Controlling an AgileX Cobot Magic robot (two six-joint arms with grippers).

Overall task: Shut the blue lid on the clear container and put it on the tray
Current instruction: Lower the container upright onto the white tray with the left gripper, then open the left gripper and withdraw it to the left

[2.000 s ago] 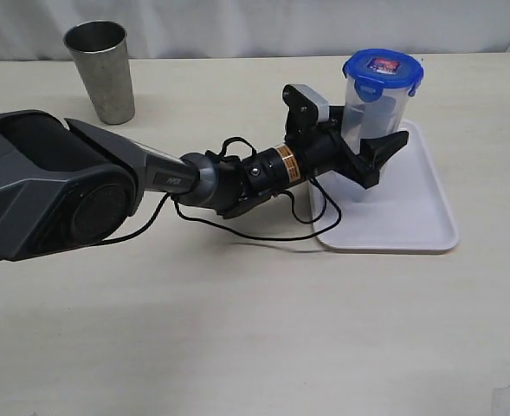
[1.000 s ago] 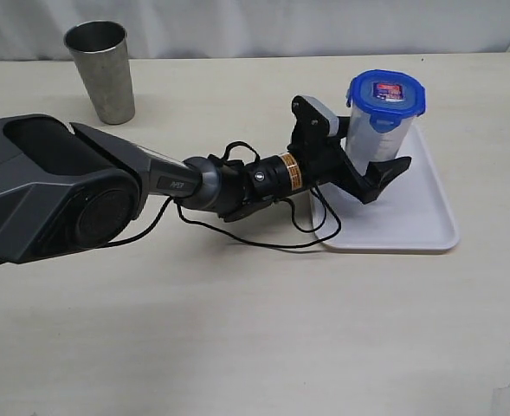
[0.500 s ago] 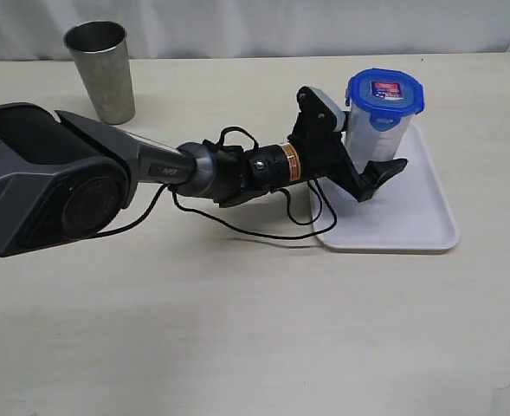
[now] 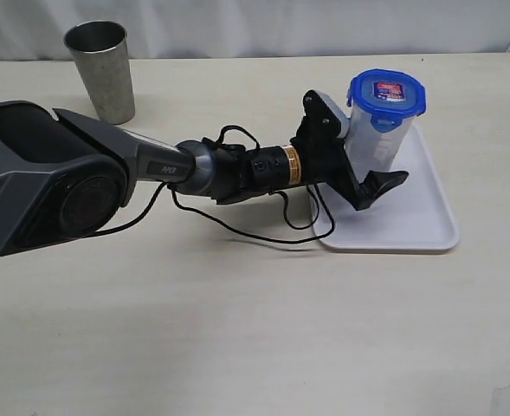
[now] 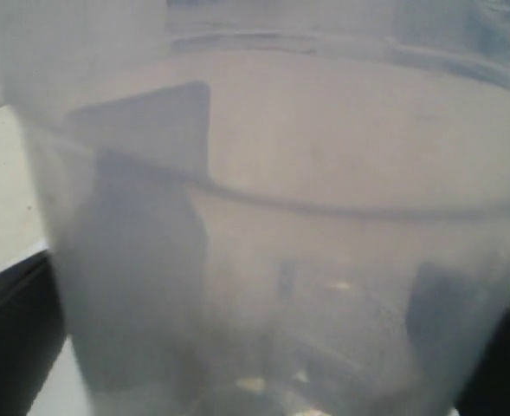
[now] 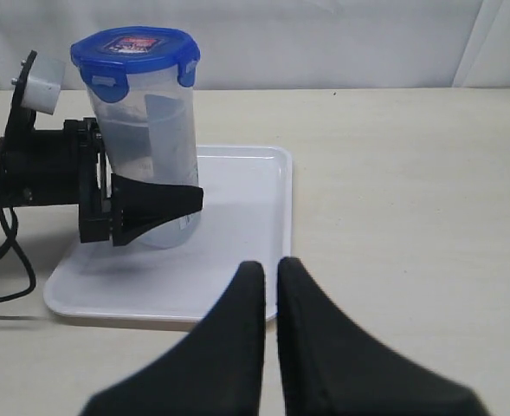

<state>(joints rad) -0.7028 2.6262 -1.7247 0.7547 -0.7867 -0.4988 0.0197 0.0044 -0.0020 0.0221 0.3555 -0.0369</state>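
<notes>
Lowered onto one tray [image 4: 428,217], one blue-lidded clear container [image 4: 377,139] stands inside the wide-open left tool [image 4: 374,166], seemingly released.

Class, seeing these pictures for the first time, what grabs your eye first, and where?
A tall clear container capped by a bright blue lid stands on the white tray at the right. The left gripper, on a long dark arm from the left, has jaws either side of it.
</notes>
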